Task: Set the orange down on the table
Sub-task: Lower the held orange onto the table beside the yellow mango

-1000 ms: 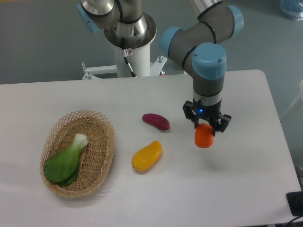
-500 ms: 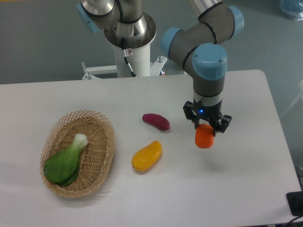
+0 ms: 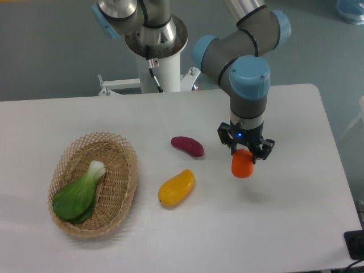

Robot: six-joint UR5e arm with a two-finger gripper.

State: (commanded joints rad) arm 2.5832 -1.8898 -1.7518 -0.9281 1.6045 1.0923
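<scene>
The orange (image 3: 243, 165), small, round and orange-red, hangs in my gripper (image 3: 243, 153), which points straight down and is shut on its upper part. The orange is held a little above the white table (image 3: 284, 222), right of centre, with its shadow on the tabletop just to the lower right. The fingertips are partly hidden behind the fruit.
A purple sweet potato (image 3: 187, 145) lies left of the gripper. A yellow-orange mango-like fruit (image 3: 176, 187) lies below it. A woven basket (image 3: 116, 187) at the left holds a green bok choy (image 3: 78, 194). A dark object (image 3: 355, 243) sits at the table's lower right edge.
The gripper with the orange has shifted slightly to the left. Nothing else has moved.
</scene>
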